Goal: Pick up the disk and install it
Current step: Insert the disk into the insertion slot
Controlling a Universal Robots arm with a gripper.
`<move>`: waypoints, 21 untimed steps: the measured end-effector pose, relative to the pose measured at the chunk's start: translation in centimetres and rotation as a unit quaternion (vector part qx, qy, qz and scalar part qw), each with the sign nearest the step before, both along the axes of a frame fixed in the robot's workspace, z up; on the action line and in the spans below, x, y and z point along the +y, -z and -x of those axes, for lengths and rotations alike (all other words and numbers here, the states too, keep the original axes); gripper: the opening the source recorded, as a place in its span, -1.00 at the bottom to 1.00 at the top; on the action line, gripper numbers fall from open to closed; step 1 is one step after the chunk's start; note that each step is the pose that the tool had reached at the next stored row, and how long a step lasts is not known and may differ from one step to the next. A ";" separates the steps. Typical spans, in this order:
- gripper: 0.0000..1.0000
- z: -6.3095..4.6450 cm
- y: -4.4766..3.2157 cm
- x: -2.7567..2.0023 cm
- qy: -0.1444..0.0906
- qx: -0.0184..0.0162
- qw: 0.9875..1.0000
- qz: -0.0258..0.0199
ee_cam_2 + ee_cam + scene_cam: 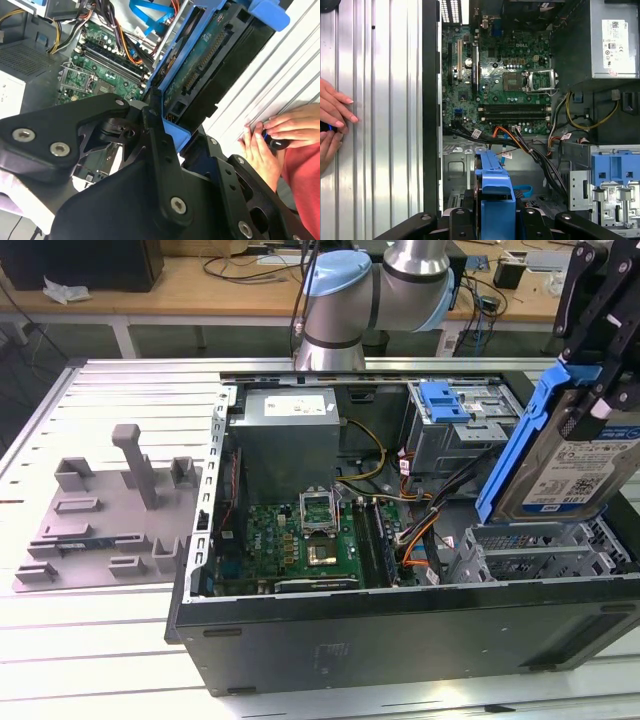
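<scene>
While holding the disk (575,465) tilted above the cage (540,550) at the exterior view's right, clamps gripper (493,220) on its blue carrier. Probably stiff, weighty, shock-sensitive; best held by carrier edges.

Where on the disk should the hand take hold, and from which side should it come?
At a short end, coming along its length from above. The disk is thin and flat, so the hand can close across its two broad faces, as it does now; the blue carrier frames the edges, and the lower end hangs free above the open case.
</scene>
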State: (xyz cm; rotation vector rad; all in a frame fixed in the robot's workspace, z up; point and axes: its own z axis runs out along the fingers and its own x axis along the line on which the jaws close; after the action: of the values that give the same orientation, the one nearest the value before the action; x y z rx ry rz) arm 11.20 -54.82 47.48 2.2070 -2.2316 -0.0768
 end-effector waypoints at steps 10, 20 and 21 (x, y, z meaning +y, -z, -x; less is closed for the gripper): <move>-0.26 -0.2 0.26 0.05 0.000 0.000 1.000 0.000; -0.26 -0.4 0.61 0.05 0.000 0.000 1.000 0.000; -0.26 -0.4 0.64 0.05 0.000 0.000 1.000 0.000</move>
State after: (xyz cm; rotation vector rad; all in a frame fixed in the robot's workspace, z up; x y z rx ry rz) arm 11.56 -54.78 46.84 2.2071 -2.2317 -0.0768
